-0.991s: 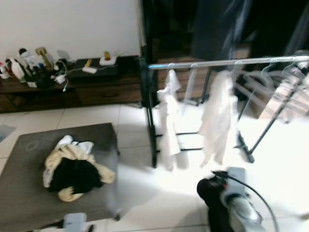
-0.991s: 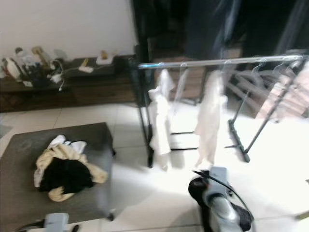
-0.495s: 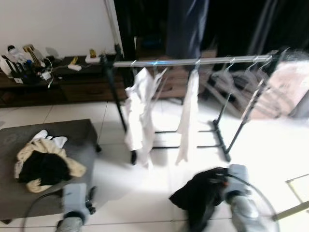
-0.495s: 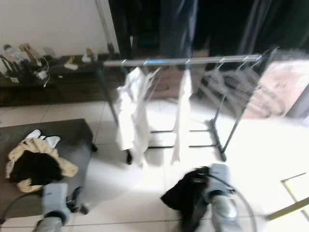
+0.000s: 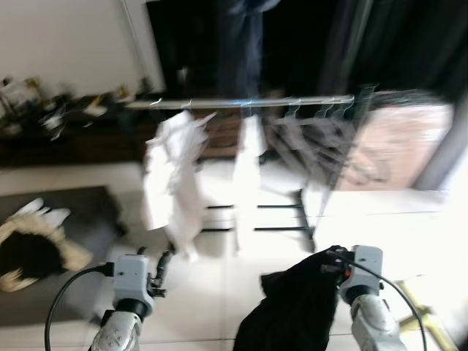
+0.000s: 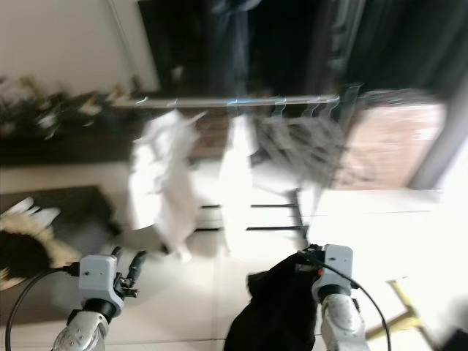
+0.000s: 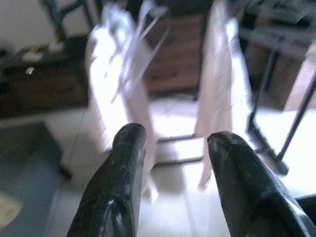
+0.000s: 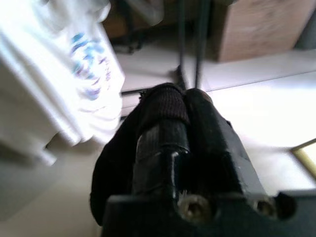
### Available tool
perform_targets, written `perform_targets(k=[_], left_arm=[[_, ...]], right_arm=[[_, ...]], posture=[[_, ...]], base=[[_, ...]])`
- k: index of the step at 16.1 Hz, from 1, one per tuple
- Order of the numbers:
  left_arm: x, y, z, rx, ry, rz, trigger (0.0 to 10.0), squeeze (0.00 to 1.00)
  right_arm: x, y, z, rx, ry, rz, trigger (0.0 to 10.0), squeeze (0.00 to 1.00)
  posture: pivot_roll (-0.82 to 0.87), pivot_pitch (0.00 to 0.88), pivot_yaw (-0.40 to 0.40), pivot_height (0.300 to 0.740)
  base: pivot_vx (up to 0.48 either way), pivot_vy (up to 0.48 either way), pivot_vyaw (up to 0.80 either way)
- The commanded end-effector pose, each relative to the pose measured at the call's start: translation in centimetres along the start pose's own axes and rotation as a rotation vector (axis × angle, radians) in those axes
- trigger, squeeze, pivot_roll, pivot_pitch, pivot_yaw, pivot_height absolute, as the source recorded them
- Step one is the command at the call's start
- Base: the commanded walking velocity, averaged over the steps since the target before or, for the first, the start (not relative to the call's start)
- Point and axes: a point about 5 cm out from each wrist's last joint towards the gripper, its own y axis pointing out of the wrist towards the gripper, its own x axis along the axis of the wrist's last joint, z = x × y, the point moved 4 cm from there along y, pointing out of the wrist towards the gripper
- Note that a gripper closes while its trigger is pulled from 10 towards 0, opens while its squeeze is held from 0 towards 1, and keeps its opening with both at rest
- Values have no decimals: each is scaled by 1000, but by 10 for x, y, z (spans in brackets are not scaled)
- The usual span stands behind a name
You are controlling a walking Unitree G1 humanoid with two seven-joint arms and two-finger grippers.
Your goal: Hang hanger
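A silver clothes rail (image 5: 241, 102) on a black frame stands ahead, blurred by motion. Two white garments (image 5: 172, 175) hang from its left half, and several empty clear hangers (image 5: 314, 124) hang at its right end. My right gripper (image 8: 177, 98) is shut on a black garment (image 5: 292, 307), which droops below it low in the eye views, short of the rail. Whether a hanger is inside the garment is hidden. My left gripper (image 7: 173, 138) is open with nothing between its fingers, and it points toward the white garments.
A grey ottoman (image 5: 80, 212) with a pile of cream and black clothes (image 5: 29, 248) sits on the left. A low dark cabinet (image 5: 66, 131) with clutter lines the back wall. A brown box (image 5: 395, 146) stands behind the rail's right end. Pale tiles (image 5: 219, 270) lie between me and the rail.
The camera has swung right, so the rail now sits centred and the ottoman has slid to the left edge. My left arm has come up into view. The black garment stays in my right gripper.
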Motion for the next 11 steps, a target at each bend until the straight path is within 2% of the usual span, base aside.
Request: perform_targets(k=[1,5,8,11], left_arm=[[3,-7,10,25,38,16,10000,0],[19,-27,9,40,56,17,10000,0],[25,-34,11,62,66,16,10000,0],[31,-40,12,74,71,23,10000,0]], right_arm=[[6,1,11,25,9,-25,10000,0],[3,-1,13,33,5,-11,10000,0],[0,-2,14,38,8,1,10000,0],[-10,-4,29,129,11,52,10000,0]], posture=[[53,43,6,740],[50,26,3,740],[51,16,3,740],[58,9,0,740]], base=[[0,0,0],[0,0,0],[0,0,0],[0,0,0]])
